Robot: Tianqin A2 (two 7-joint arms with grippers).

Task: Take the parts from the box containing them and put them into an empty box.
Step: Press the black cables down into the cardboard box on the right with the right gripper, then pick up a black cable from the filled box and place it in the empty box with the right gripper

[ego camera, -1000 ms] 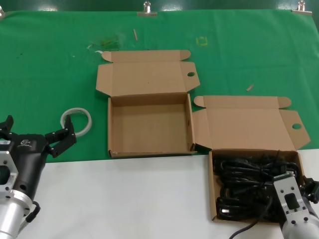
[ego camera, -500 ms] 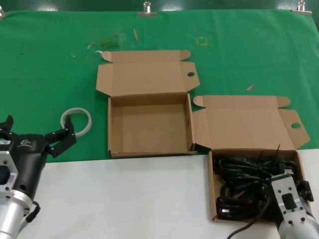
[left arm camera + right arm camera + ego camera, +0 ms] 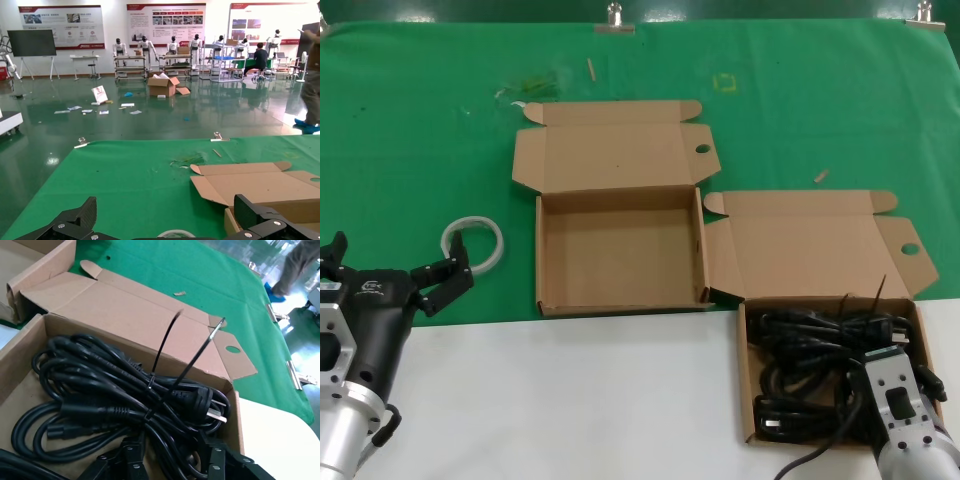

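Black power cords (image 3: 800,350) lie coiled in the brown box (image 3: 744,385) at the right front, whose lid has side flaps, one with a round hole. My right gripper (image 3: 883,352) is down inside this box. In the right wrist view its fingers (image 3: 131,456) are closing around a zip-tied cord bundle (image 3: 115,390), with the gripper (image 3: 172,456) at the bundle's near end. The empty brown box (image 3: 620,255) stands open in the middle, to the left of the full one. My left gripper (image 3: 390,265) is open and empty at the left edge, parked.
A white ring (image 3: 500,250) lies on the green cloth between my left gripper and the empty box; it also shows in the left wrist view (image 3: 175,233). Small scraps lie on the cloth at the back. The white table front lies between the arms.
The right gripper has shifted slightly left in the box and the cord bundle has risen, its two zip-tie tails now sticking up. The box lid has shifted a little. The left arm is still.
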